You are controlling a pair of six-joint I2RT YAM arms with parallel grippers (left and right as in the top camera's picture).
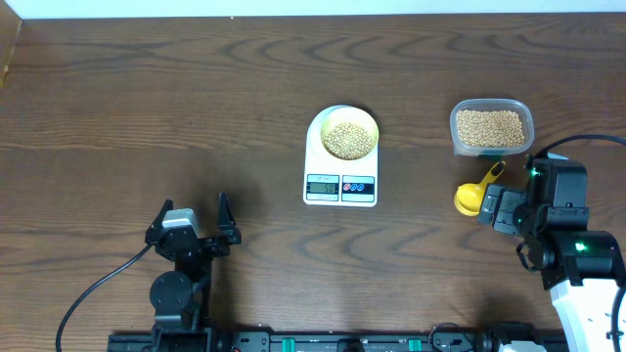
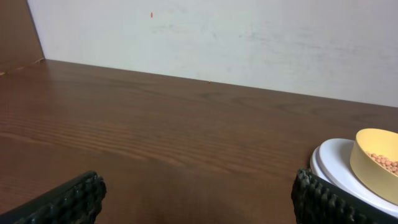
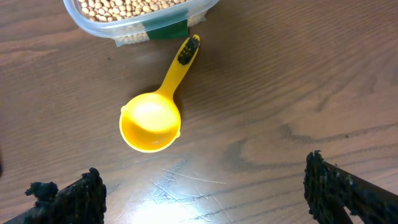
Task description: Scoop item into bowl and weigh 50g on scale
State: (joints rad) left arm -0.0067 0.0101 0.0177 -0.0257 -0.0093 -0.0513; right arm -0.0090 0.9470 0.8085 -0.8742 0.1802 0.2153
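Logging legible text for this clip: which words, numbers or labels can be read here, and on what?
Nothing reads clearly.
scale display: digits shown, too small to read.
red and blue buttons: markings blurred.
clear container, green label: no legible text.
yellow scoop, dark mark on its handle: unreadable.

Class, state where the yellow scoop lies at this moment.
The yellow scoop lies at the right of the overhead view, just below the clear container, its handle pointing towards it. The right gripper is open right beside the scoop.
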